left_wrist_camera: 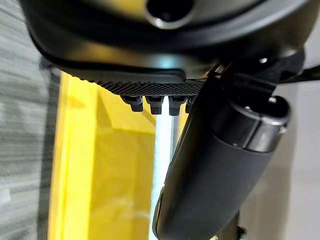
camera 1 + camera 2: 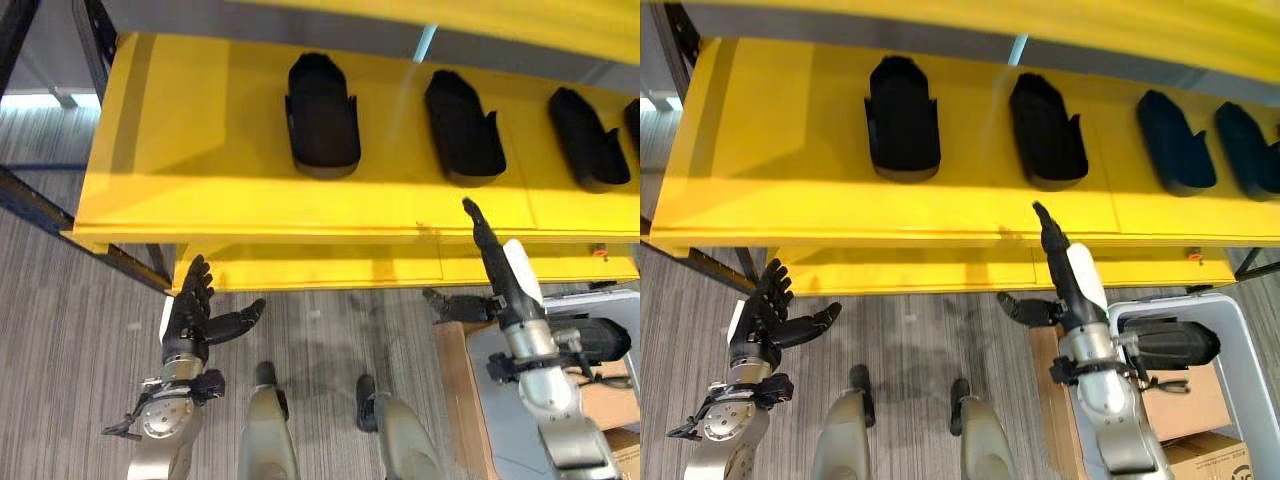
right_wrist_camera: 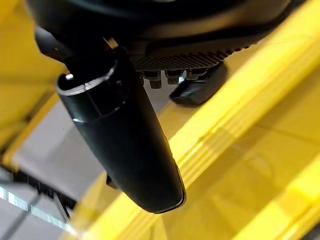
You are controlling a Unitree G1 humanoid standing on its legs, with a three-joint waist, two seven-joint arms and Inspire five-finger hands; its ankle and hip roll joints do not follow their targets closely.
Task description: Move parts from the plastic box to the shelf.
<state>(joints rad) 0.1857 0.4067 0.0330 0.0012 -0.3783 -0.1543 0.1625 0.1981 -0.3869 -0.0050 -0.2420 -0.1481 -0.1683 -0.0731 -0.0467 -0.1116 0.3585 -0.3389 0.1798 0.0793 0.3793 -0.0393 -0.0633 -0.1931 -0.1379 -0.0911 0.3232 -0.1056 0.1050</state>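
While both hands are empty, I'm reading this as a gap between transfers. Right hand [image 2: 1072, 285] sits at 5 o'clock in the head view, fingers straight and stretched toward the front lip of the yellow shelf [image 2: 790, 190], thumb splayed, holding nothing. Left hand [image 2: 192, 312] is at 7 o'clock, low over the floor, fingers relaxed and spread, idle.

Four black parts lie on the shelf: one [image 2: 902, 118] at 11, one [image 2: 1046, 131] at 12, two more [image 2: 1175, 142] [image 2: 1246, 148] at 2. Another black part [image 2: 1165, 343] lies in the grey plastic box [image 2: 1232, 330] at 4, just beside the right forearm. Cardboard boxes [image 2: 1185, 420] sit next to it.

Risks as I judge them: right fingertips are close to the shelf lip, so swinging back to the box without lifting clear could clip the edge. Box sits tight against the forearm; a careless reach could knock its rim. Shelf space near 2 is crowded, so placing there could shove a neighbour.
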